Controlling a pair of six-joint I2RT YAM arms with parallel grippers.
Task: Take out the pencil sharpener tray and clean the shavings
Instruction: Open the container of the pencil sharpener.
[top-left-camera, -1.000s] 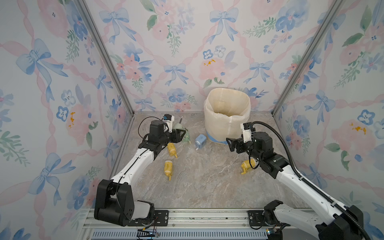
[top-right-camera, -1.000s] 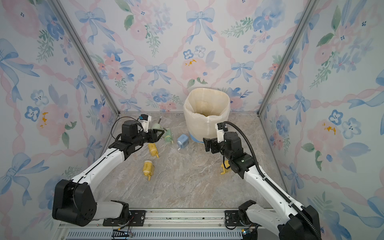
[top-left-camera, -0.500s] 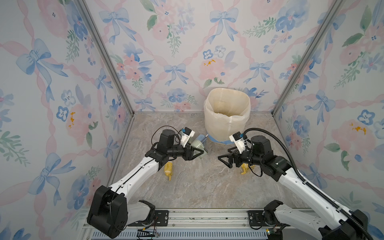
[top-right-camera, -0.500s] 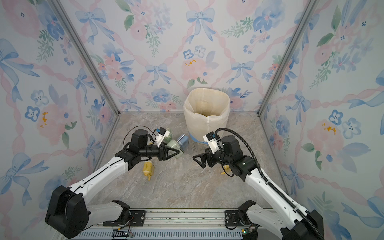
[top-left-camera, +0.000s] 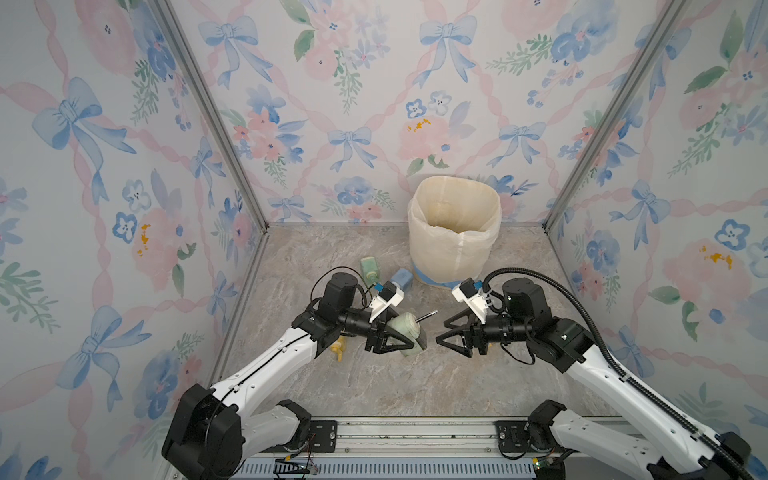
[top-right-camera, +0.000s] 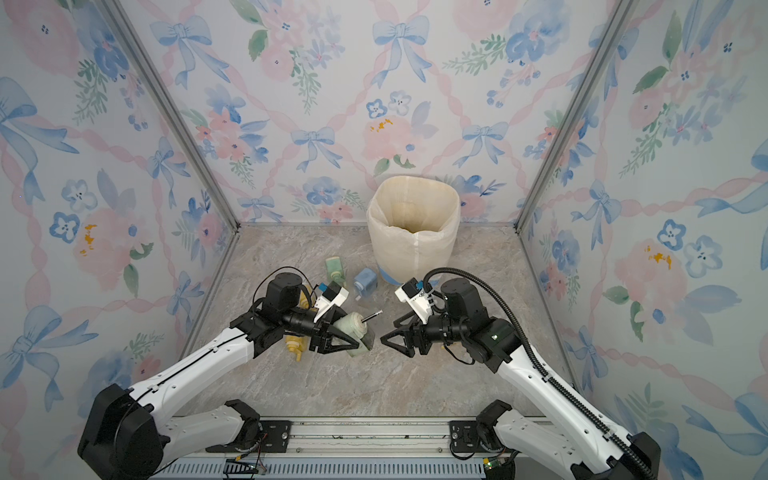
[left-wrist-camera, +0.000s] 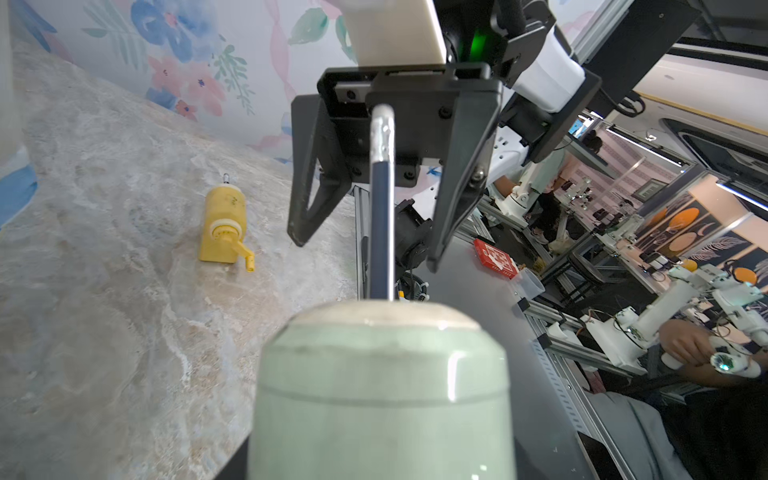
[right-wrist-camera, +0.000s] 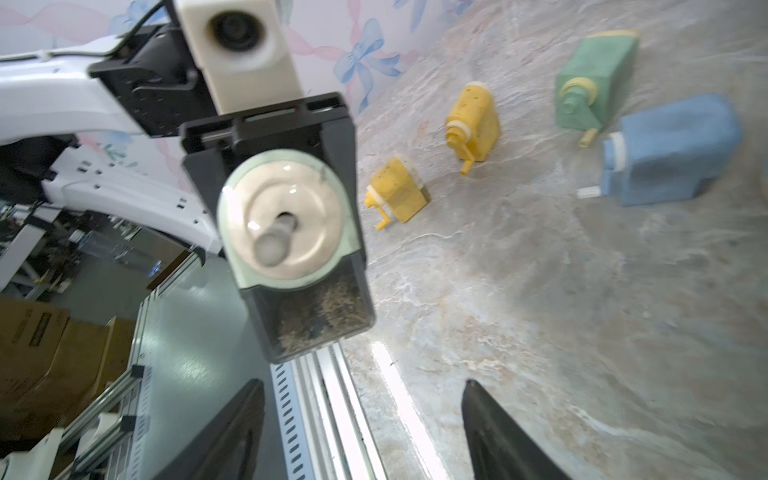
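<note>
So the left gripper (top-left-camera: 399, 338) was clamped on the pale green plastic pencil sharpener (top-left-camera: 407, 324), held in front of the white bag-lined bin (top-left-camera: 455, 249) and a bit to its left. The long axis ran sideways. Its dark pencil (top-left-camera: 426, 316) end aimed at the right gripper (top-left-camera: 442, 332), whose jaws were spread wide and touching nothing. The smoky clear tray (right-wrist-camera: 266, 332) sat pushed in, full of shavings (right-wrist-camera: 324, 307). Brownish shadow (top-left-camera: 442, 224) lay inside the bin.
</note>
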